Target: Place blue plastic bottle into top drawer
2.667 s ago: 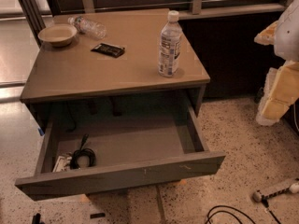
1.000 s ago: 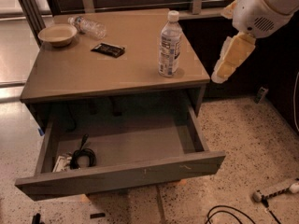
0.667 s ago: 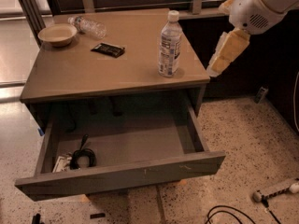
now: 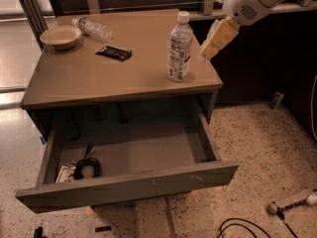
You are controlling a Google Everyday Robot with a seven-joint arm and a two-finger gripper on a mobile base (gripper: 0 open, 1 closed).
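The blue plastic bottle [image 4: 180,47] stands upright near the table's right front corner; it is clear, with a white cap and a white-and-blue label. The top drawer [image 4: 124,185] is pulled open below the tabletop. My gripper [image 4: 217,39] hangs at the table's right edge, just right of the bottle and apart from it, at about the height of the bottle's upper half. It holds nothing.
On the tabletop [image 4: 74,78] are a tan bowl [image 4: 61,35] at the back left, a label-less ribbed clear bottle [image 4: 92,28] lying beside it, and a black packet [image 4: 114,52]. A coiled black cable [image 4: 87,166] lies in the drawer's left front. Cables and a power strip [image 4: 292,202] lie on the floor.
My arm has come in from the right and moved up and left toward the bottle. The bottle, drawer and other things have not moved.
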